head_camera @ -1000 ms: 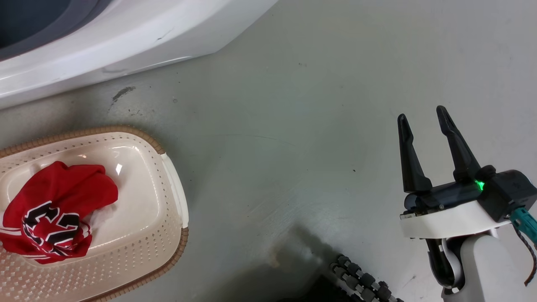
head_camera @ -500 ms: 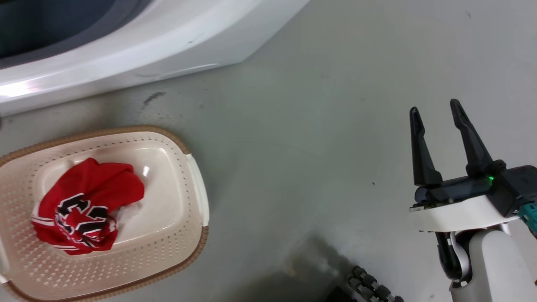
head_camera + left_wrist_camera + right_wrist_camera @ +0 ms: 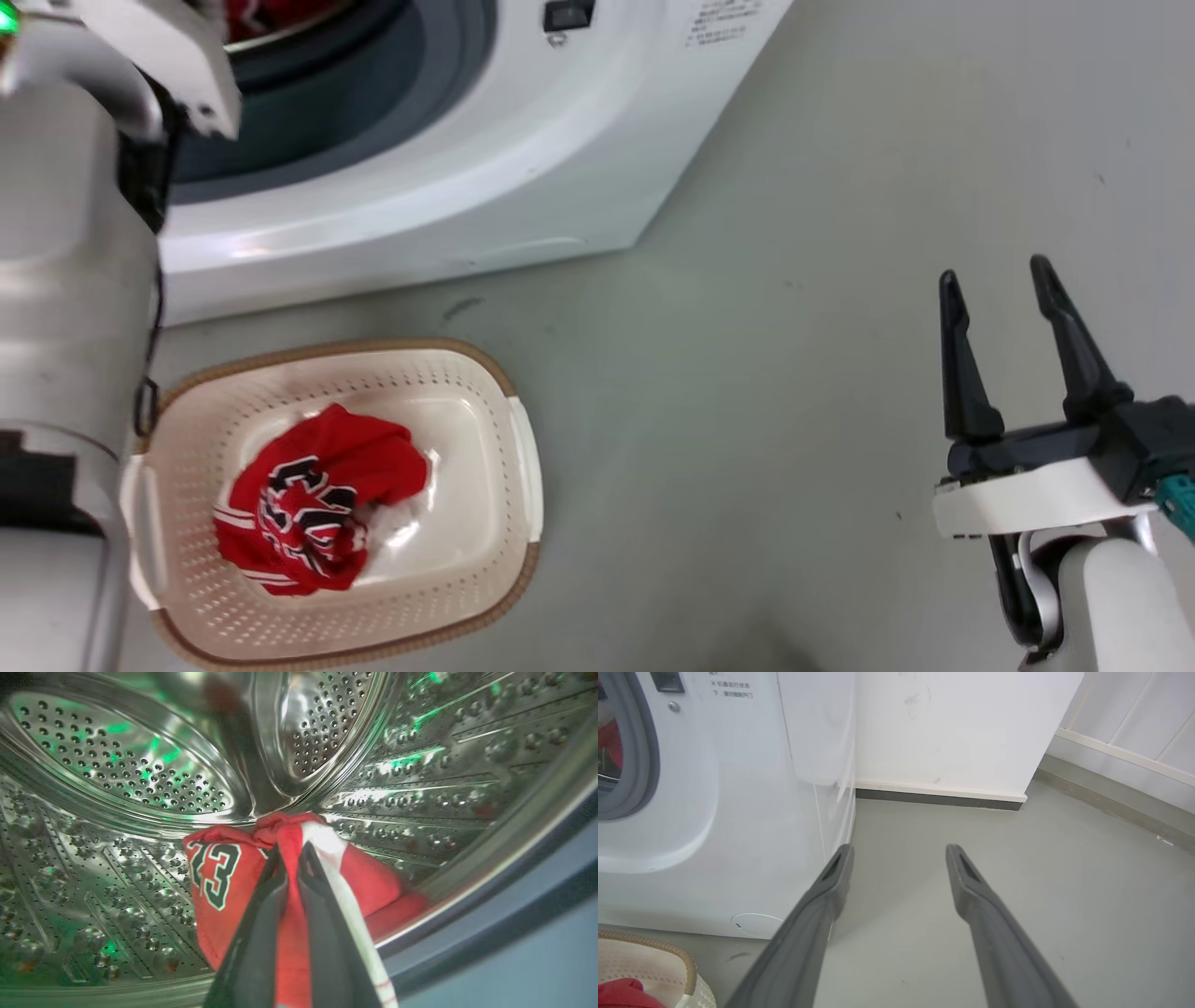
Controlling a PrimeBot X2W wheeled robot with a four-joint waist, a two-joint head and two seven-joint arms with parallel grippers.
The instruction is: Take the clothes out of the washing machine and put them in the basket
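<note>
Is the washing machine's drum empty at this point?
Not empty. A red garment numbered 23 is inside the steel drum, pinched between the fingers of the left gripper.

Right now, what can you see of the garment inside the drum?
The garment is bright red fabric with a black, white-edged number 23 and a white stripe band. It is bunched into a peak, its lower part resting on the perforated steel drum near the front lip. The left gripper is shut on its upper fold, fabric pinched between both dark fingers.
</note>
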